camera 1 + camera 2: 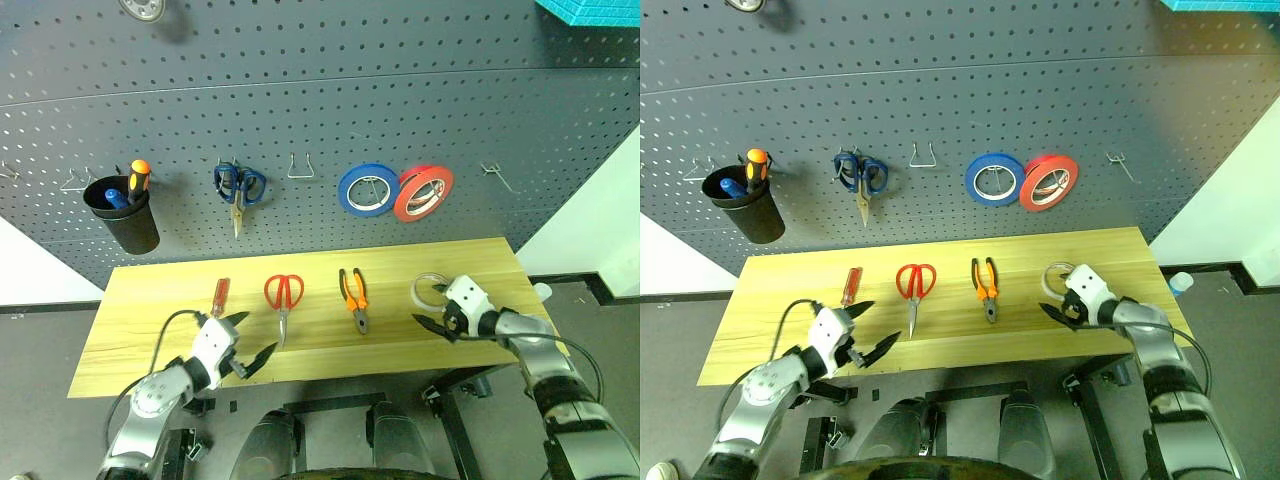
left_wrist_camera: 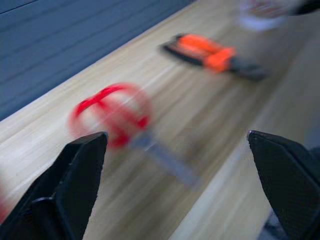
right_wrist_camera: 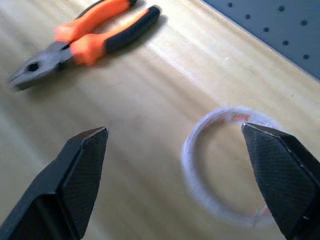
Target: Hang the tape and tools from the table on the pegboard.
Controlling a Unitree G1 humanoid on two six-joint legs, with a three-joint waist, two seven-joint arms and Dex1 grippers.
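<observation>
On the light wood table (image 1: 150,330) lie, from left to right, a red-handled screwdriver (image 1: 220,296), red-handled scissors (image 1: 284,294), orange-and-black pliers (image 1: 353,296) and a whitish ring of tape (image 1: 428,289). The dark grey pegboard (image 1: 320,110) rises behind them. My left gripper (image 1: 255,335) hangs open over the table's front part, just left of the scissors (image 2: 110,110), with nothing between its fingers. My right gripper (image 1: 430,307) is open at the tape (image 3: 189,150); one finger reaches over the ring, the other stands on the pliers' (image 3: 85,42) side.
On the pegboard hang a black cup (image 1: 125,215) holding an orange-handled screwdriver, blue-handled scissors (image 1: 238,185), a blue tape roll (image 1: 368,190) and a red tape roll (image 1: 422,192). Bare hooks (image 1: 302,165) sit between the scissors and the rolls, and another hook (image 1: 497,175) is further right.
</observation>
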